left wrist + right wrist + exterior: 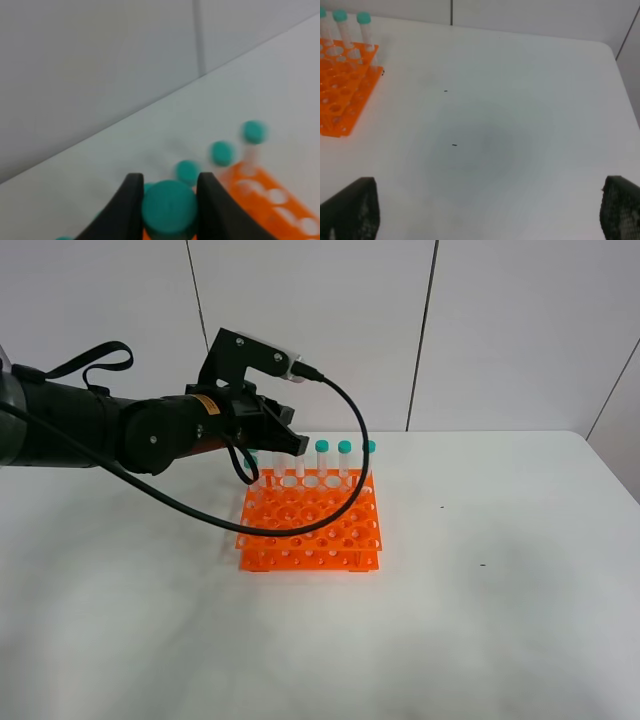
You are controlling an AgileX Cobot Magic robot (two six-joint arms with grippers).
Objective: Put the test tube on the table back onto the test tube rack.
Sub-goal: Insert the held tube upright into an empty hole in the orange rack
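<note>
over rack back row, left gripper pinches test tube cap; right gripper spread wide above table.

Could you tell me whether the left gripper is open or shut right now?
Shut on the test tube: the black fingers of the left gripper press against both sides of its teal cap.

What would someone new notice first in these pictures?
The bright orange plastic grid rack at the middle of the plain white table stands out first. Next, the black left arm reaches over its back row, jaws clamped on a teal-capped clear tube beside other upright capped tubes.
</note>
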